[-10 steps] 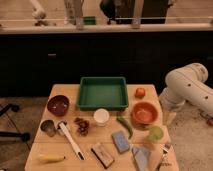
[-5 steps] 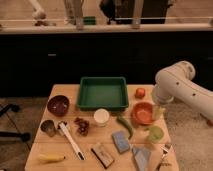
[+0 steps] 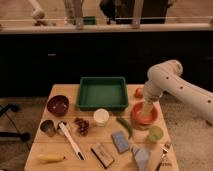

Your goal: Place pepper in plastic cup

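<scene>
The pepper, slender and dark green, lies on the wooden table just left of an orange bowl. The light green plastic cup stands upright to the pepper's right, in front of that bowl. My white arm reaches in from the right and bends down. The gripper hangs over the orange bowl, behind the cup and to the right of the pepper. It looks open, with nothing in it.
A green tray sits at the table's back centre, a red-orange fruit to its right. A dark red bowl, grey metal cup, white cup, banana, blue sponge and white-handled utensil fill the left and front.
The arm has swung in from the right edge toward the table and lowered, so the gripper now hangs over the orange bowl. No object on the table has moved.
</scene>
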Tool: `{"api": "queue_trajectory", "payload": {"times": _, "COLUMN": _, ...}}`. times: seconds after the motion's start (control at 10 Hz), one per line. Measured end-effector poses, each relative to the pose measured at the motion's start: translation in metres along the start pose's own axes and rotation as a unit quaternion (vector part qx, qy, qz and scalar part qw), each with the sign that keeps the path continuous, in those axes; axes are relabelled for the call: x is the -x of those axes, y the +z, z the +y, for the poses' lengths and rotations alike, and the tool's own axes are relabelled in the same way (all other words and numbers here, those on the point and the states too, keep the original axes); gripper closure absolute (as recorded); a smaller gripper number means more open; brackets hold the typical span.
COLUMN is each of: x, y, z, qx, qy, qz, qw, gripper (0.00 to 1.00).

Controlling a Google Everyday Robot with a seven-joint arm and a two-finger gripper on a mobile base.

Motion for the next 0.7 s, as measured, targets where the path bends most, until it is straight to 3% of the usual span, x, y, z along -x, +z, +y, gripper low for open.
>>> {"api": "queue_trajectory", "payload": {"times": 0.2, "x": 0.0128, "y": 0.0103, "z": 0.0010, "qx": 0.018, "qy": -0.006, "qz": -0.024, "qw": 0.9995, "gripper": 0.20}}
{"api": "queue_trajectory", "payload": {"times": 0.7, "x": 0.0149, "y": 0.0109, "z": 0.0012, "qx": 0.020, "qy": -0.009, "qz": -0.025, "qw": 0.9995, "gripper": 0.20}}
